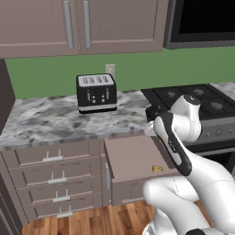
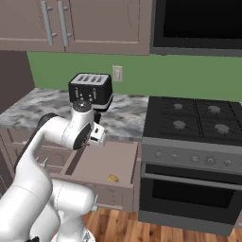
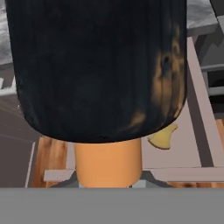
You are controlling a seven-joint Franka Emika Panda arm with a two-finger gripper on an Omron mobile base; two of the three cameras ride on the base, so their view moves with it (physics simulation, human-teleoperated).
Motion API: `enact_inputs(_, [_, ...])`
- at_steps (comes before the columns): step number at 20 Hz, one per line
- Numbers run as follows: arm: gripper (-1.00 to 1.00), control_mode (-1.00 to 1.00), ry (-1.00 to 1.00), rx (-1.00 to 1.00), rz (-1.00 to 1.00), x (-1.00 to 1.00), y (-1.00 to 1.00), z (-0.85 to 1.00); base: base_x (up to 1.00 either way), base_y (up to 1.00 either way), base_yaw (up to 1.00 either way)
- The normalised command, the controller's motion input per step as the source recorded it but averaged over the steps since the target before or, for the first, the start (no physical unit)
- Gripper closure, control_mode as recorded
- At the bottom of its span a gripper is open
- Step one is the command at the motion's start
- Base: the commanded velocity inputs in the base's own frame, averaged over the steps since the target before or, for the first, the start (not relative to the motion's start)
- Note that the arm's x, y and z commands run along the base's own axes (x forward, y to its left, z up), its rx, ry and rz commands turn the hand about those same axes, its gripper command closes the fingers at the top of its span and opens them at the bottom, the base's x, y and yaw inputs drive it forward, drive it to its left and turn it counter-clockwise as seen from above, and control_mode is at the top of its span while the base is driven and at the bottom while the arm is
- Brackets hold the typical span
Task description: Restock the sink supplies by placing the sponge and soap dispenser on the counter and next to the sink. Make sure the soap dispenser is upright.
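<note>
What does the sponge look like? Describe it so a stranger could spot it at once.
Start at the black stove; left of it, under the marbled counter, a drawer stands pulled open. The sponge lies on the drawer's floor near its front wall, the one small yellow piece on that plain brown surface.

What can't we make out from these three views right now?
- Sink: outside the base views' frame edges; its place relative to the counter cannot be told.
- End effector fingers: in the hand view the soap dispenser fills the frame and hides the contact.
- Sponge: hand view shows a yellowish corner behind the dispenser; in the open drawer it is too small to read.
- Dispenser in base views: the arm's wrist hides part of it.
</note>
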Motion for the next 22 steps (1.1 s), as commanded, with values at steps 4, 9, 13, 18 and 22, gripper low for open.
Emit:
enact_inputs(4, [1.00,-1.00,-0.09,0.00,0.00,-0.78,-0.08,0.04,0.00,0.00,0.00])
enact_inputs(9, [1.00,1.00,-0.02,0.00,0.00,-0.20,-0.05,0.02,-0.80,-0.24,0.00])
enact_inputs(13, [1.00,1.00,0.00,0.00,0.00,0.00,0.00,0.00,-1.00,-0.20,-0.02])
enact_inputs(18, [1.00,1.00,0.00,0.00,0.00,0.00,0.00,0.00,-0.78,-0.14,-0.04])
enact_inputs(22, [1.00,1.00,0.00,0.00,0.00,0.00,0.00,0.00,-0.66,-0.07,-0.05])
